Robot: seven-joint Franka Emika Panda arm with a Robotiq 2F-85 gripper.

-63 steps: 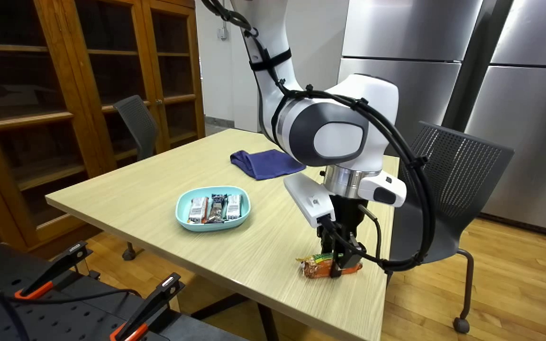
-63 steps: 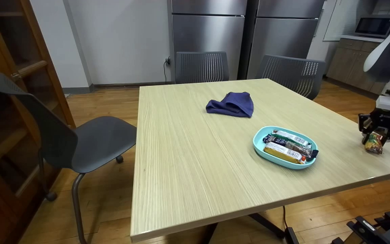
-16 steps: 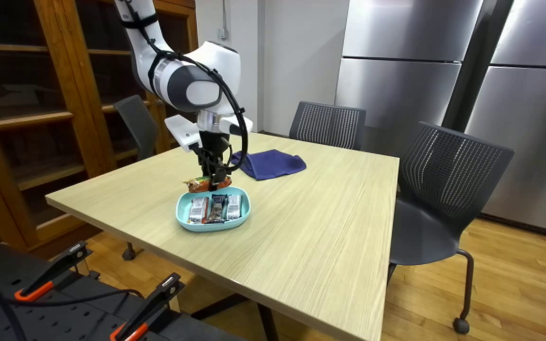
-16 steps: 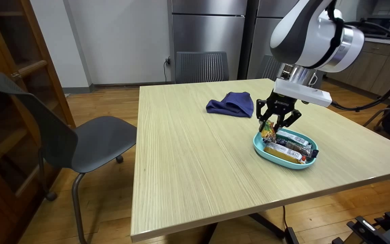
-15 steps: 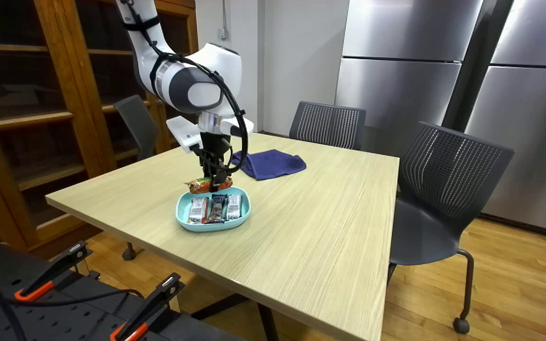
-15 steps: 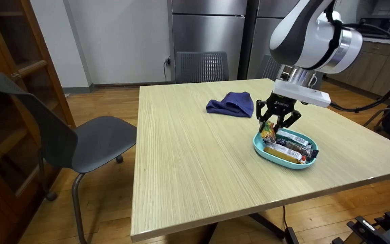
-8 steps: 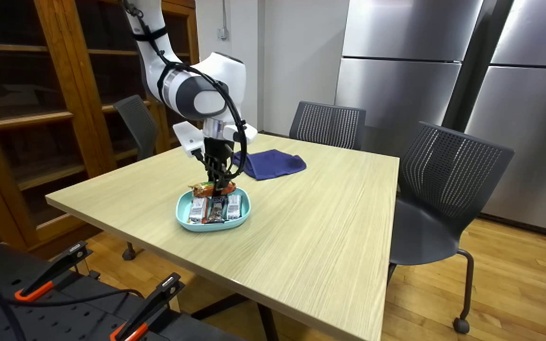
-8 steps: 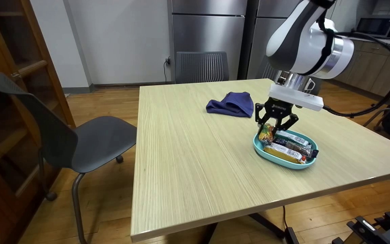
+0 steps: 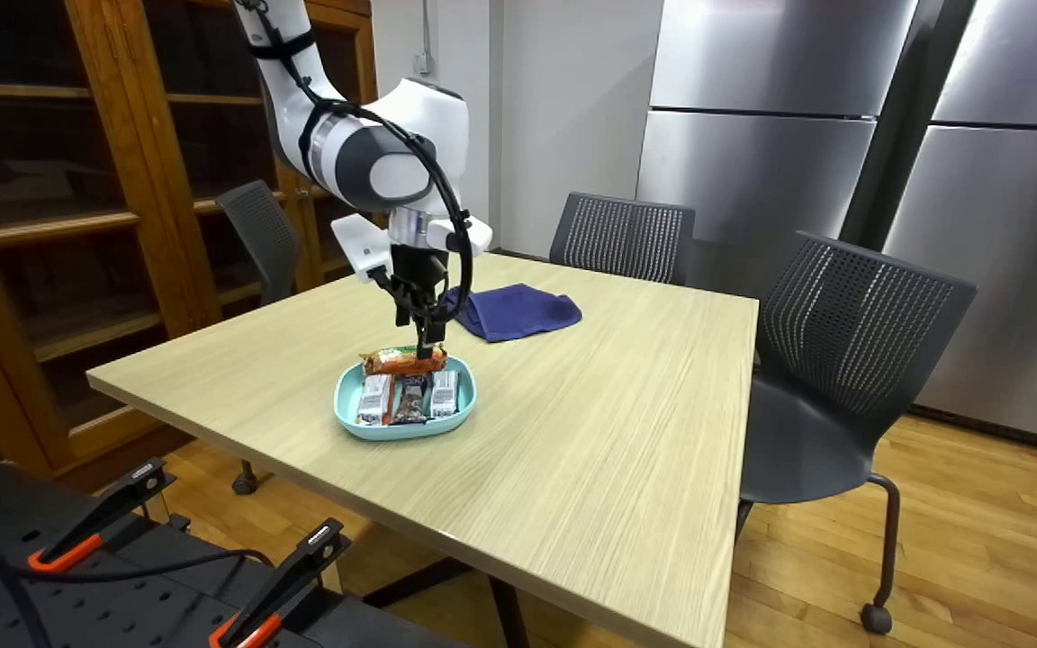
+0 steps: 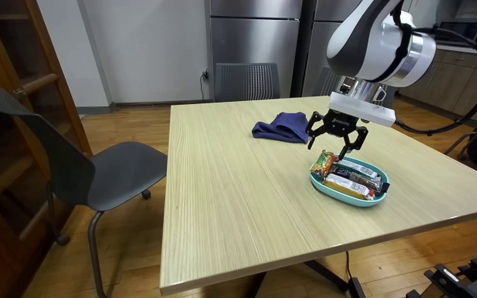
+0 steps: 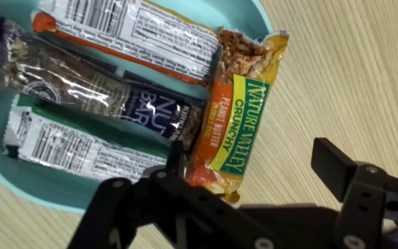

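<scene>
Pale table [image 9: 590, 414], with blue cloth [image 9: 518, 312] beyond a turquoise tray [image 9: 406, 433]; above the tray's end, black gripper [image 10: 325, 152] with widely parted jaws; in the tray, three wrapped bars [image 11: 98, 90] side by side; across their ends, orange snack bar [image 11: 233, 114], possibly touching one fingertip [image 11: 176, 157].

The tabletop [image 9: 608, 432], in an exterior view, gives wide low passage right of the tray [image 9: 406, 433]. Far and right, a blue cloth [image 9: 523, 313] lies low; a chair [image 9: 847, 360] stands at the right edge. Three bars [image 9: 411, 400] leave narrow gaps in the tray; an orange-wrapped bar [image 9: 400, 363] blocks its far end, under the gripper [image 10: 325, 152].
</scene>
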